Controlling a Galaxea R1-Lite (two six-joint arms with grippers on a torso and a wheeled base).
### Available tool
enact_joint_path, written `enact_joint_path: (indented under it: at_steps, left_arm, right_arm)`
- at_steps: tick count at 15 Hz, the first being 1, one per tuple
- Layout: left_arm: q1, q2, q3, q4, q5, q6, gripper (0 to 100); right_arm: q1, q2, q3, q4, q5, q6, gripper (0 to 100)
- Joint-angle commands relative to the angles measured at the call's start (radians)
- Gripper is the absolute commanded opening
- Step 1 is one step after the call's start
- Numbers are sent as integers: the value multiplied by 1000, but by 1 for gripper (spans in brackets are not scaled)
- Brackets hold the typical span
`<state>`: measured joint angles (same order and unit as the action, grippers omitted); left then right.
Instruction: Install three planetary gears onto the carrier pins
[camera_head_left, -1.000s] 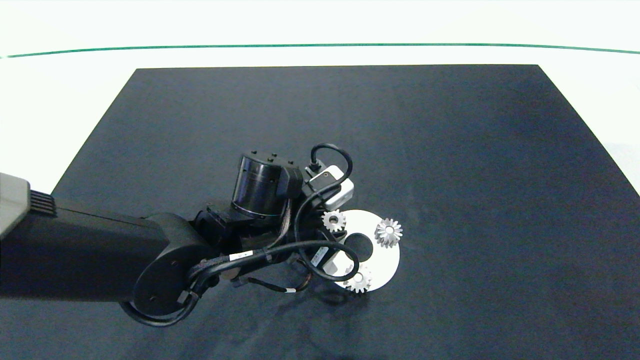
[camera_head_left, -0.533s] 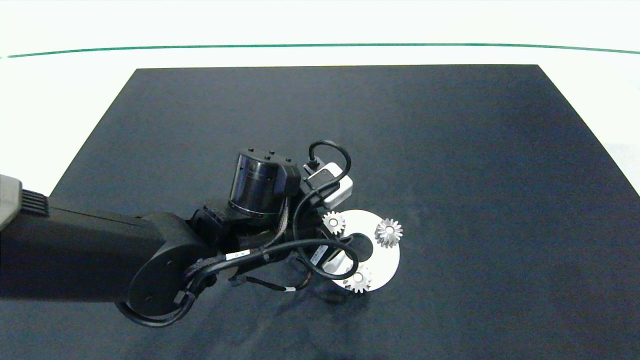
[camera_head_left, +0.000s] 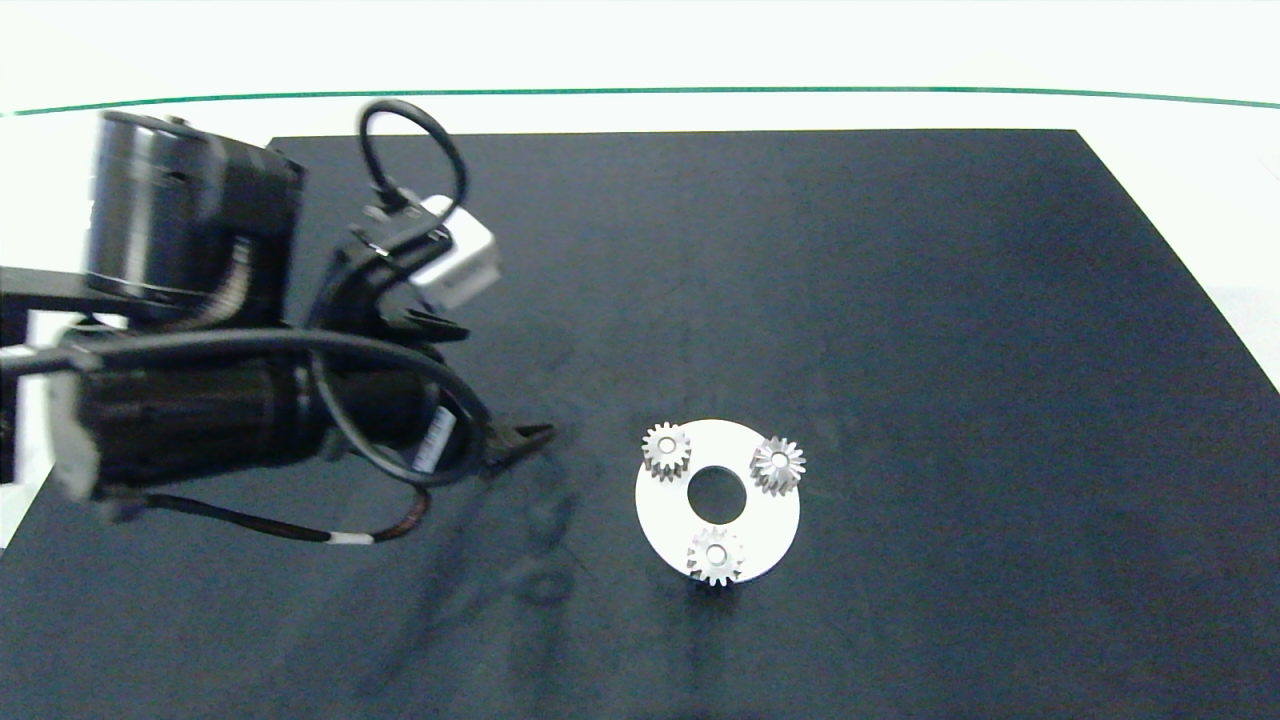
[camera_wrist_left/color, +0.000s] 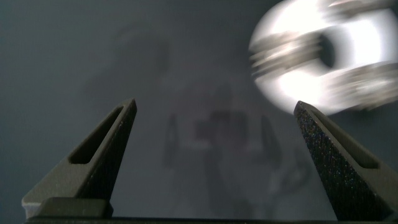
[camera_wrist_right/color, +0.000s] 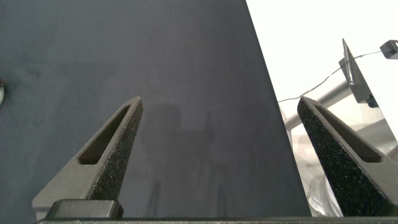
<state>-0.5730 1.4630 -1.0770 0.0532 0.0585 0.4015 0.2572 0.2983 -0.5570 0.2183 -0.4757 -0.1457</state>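
A flat white disc (camera_head_left: 770, 520) lies on the black mat, right of centre. Three small silvery planetary gears (camera_head_left: 666, 450) (camera_head_left: 778, 464) (camera_head_left: 715, 556) sit around its central hole, each on one of the carrier pins; a white pin top (camera_head_left: 716, 553) shows in the nearest gear's centre. My left arm (camera_head_left: 200, 400) hangs raised at the left, one fingertip (camera_head_left: 525, 437) well left of the disc. The left gripper (camera_wrist_left/color: 214, 106) is open and holds nothing, with the disc (camera_wrist_left/color: 298, 81) blurred beyond it. My right gripper (camera_wrist_right/color: 217, 99) is open over bare mat, outside the head view.
The black mat (camera_head_left: 900, 300) covers most of the white table (camera_head_left: 1180, 150), and a green line (camera_head_left: 640, 90) runs along the far side. In the right wrist view the mat's edge (camera_wrist_right/color: 267, 124) shows, with metal frame parts (camera_wrist_right/color: 354, 68) beyond it.
My left arm has pulled away from the disc, rising and swinging back to the left. The three gears have stayed in place on the disc.
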Motion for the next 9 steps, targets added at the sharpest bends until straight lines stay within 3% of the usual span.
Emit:
enact_joint_path:
  at_steps: [1, 2, 4, 6, 7, 8, 9]
  left_arm:
    - [461, -314, -15, 177, -6, -92, 100]
    - [542, -415, 29, 177, -14, -147, 100]
    - [613, -670, 157, 205, -75, -165, 100]
    - [619, -914, 258, 258, -75, -162, 100]
    - [619, -971, 279, 263, -75, -162, 100]
    - [621, -1089, 344, 264, -75, -162, 100]
    - [621, -1165, 394, 264, -74, -161, 100]
  right_arm:
    - [-87, 56, -4, 9, -6, 5, 100]
    - [-131, 62, -3, 9, -6, 5, 100]
    - [-213, 51, -4, 9, -6, 3, 100]
    - [-266, -27, 8, 67, -6, 0, 100]
    - [-268, -56, 9, 99, -6, 0, 100]
    - [-268, -131, 23, 174, -3, 0, 100]
    - [-266, -182, 42, 197, -3, 0, 100]
